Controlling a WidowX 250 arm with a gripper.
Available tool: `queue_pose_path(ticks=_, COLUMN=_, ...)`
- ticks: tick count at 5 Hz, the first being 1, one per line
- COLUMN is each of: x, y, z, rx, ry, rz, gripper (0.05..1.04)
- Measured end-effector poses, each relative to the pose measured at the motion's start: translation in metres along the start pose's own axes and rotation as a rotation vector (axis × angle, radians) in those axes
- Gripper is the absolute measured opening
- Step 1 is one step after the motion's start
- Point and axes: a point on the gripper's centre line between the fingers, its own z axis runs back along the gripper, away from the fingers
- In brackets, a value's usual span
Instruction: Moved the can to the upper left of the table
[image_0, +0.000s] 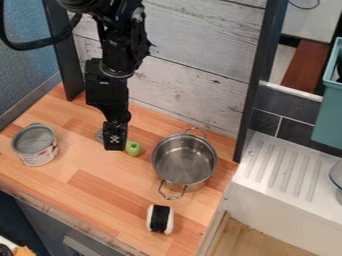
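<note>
a kitchen mock-up, with wooden counter (100, 175), pot (184, 162) and white sink (287, 172).

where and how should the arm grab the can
Probably by the upper part of the can, just below its round rim, coming down from straight above. It stands upright with its top facing up, and its round side wall offers opposite faces to squeeze. It looks fairly wide, so a centred, level approach would likely matter; whether it fits the pincer I can't tell.

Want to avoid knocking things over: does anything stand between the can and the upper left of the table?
Nothing visible does. Wooden tabletop lies between the tin can and that area; the pincer, green object and metal pot are right of the can.
</note>
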Motion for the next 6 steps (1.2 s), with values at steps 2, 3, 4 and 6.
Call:
queue_pose_path(ticks=2, x=0.029, y=0.002, z=-0.01, rx=0.072, ry=-0.055, rz=0.192, gripper=1.001)
queue_pose_path(ticks=3, x=0.055, y=-0.004, z=-0.021, rx=0.106, ry=-0.07, rz=0.332, gripper=1.001)
queue_pose_path(ticks=4, x=0.091, y=-0.009, z=-0.033, rx=0.116, ry=-0.093, rz=0.509, gripper=1.001)
queue_pose_path(ticks=6, x=0.164, y=-0.016, z=-0.081, rx=0.132, ry=-0.109, rz=0.866, gripper=1.001)
